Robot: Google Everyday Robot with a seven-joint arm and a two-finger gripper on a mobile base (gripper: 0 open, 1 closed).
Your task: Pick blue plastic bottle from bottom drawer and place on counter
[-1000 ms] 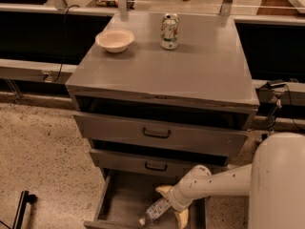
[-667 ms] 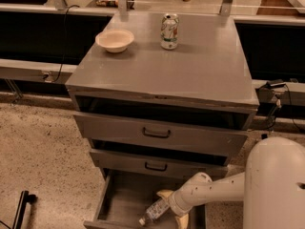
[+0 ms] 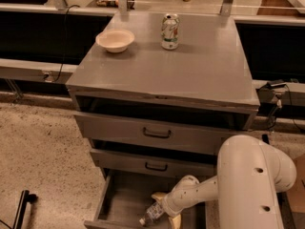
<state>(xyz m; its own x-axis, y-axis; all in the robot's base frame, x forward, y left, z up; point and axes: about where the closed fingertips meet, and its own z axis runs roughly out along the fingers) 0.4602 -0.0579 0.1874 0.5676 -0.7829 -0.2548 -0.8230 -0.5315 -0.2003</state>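
Note:
The blue plastic bottle (image 3: 151,214), clear with a pale label, lies on its side on the grey floor of the open bottom drawer (image 3: 119,202), near the drawer's front. My gripper (image 3: 164,209) is down inside that drawer at the bottle's right end. Its two yellowish fingers (image 3: 158,195) are spread, one behind the bottle and one in front, and the bottle's end lies between them. The bottle rests on the drawer floor. The counter (image 3: 190,70) is the flat grey top of the cabinet above.
A green-and-white soda can (image 3: 170,31) and a pale bowl (image 3: 115,40) stand at the back of the counter. The two upper drawers (image 3: 157,133) are slightly pulled out above my arm. My white arm's elbow (image 3: 252,180) fills the lower right.
My gripper has moved down toward the drawer floor, closer over the bottle's end. My arm's elbow has swung to the left. The bottle has barely moved.

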